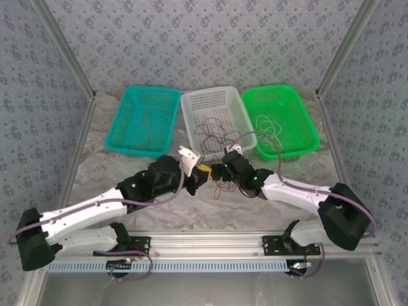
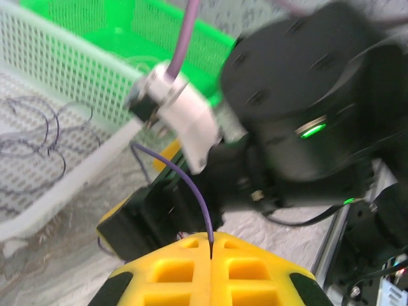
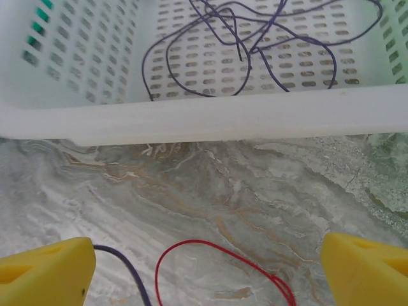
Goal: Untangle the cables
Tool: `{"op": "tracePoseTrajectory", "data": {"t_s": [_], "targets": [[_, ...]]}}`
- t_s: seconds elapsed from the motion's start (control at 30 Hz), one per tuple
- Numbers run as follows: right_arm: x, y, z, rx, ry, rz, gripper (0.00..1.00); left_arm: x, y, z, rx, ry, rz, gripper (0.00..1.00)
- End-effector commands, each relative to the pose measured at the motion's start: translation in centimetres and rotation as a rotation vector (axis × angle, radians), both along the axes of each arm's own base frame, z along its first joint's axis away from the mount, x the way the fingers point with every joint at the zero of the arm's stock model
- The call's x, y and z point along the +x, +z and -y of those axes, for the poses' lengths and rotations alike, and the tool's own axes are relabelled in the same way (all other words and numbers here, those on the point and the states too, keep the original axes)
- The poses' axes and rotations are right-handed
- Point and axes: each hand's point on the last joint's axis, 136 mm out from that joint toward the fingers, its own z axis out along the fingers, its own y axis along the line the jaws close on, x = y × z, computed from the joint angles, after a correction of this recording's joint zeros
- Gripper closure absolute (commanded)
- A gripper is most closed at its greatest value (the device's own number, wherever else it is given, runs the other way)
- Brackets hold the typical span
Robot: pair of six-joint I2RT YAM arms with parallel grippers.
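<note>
Two tools sit nose to nose. Left tool (image 2: 210, 252): fingers together, clamped on a purple wire (image 2: 188, 183). Right tool (image 3: 204, 268): fingers wide apart, holding nothing. A red wire (image 3: 191, 241) loops on the table (image 3: 268, 185) between them. Ahead, more purple cables (image 3: 252, 48) lie tangled in the white basket (image 3: 223, 118). Judged light, limp and springy; pinch mid-strand, near a crossing. Basket rim is close ahead; room to draw back over the table.

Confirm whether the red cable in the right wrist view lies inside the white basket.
No, the red cable lies on the table, outside the white basket's near wall.
</note>
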Motion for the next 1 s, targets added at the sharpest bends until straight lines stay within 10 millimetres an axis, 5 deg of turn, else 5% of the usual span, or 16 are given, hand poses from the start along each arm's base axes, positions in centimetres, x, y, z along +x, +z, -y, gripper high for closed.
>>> {"op": "tracePoseTrajectory", "data": {"t_s": [0.0,0.17,0.53,0.77,0.97], "targets": [[-0.1,-1.3,0.8,-0.044,-0.070,-0.047,0.10,-0.2,5.6,-0.7,-0.127,-0.007,0.110,1.00],[-1.3,-3.4,1.4,-0.075,-0.078,-0.097,0.11,-0.3,9.1,-1.9,-0.187,0.001,0.174,1.00],[-4.2,-7.6,5.2,-0.147,-0.173,-0.196,0.11,0.3,13.1,-4.4,-0.194,0.052,0.282,1.00],[-4.1,-8.1,5.7,-0.121,-0.202,-0.211,0.08,-0.8,18.9,-5.9,-0.282,0.041,0.399,1.00],[-3.9,-8.4,6.1,-0.116,-0.226,-0.220,0.08,-1.1,21.6,-5.9,-0.311,0.029,0.459,1.00]]}}
